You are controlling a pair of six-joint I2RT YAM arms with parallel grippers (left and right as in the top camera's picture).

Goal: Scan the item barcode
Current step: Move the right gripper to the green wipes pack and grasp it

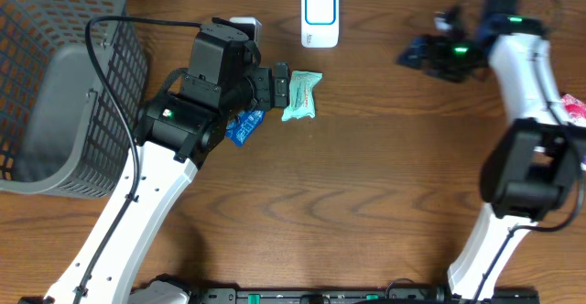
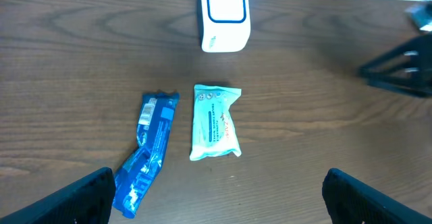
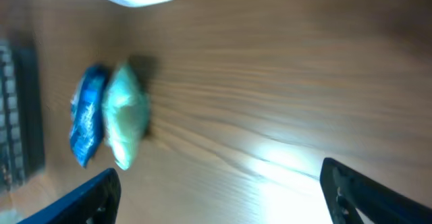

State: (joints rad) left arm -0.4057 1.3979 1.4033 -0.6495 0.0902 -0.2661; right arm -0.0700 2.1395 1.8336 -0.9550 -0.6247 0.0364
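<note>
Plainly, teal packet (image 2: 214, 121) print unreadable; blue packet (image 2: 148, 153) likewise; left gripper (image 2: 217, 198), right gripper (image 3: 223, 193) spread wide, empty.

You have open tabletop (image 1: 394, 185) to the right of the teal packet (image 2: 214, 121) and all across the front. On its left the blue packet (image 2: 147, 153) lies just beside it, leaving only a thin strip between. The white scanner (image 2: 225, 18) stands beyond them at the back edge, and the wire basket (image 1: 55, 84) walls off the far left

The pale-green plastic packet (image 2: 214, 121) lay just right of the blue plastic packet (image 2: 147, 153), the white boxy scanner (image 2: 224, 15) behind them.
</note>
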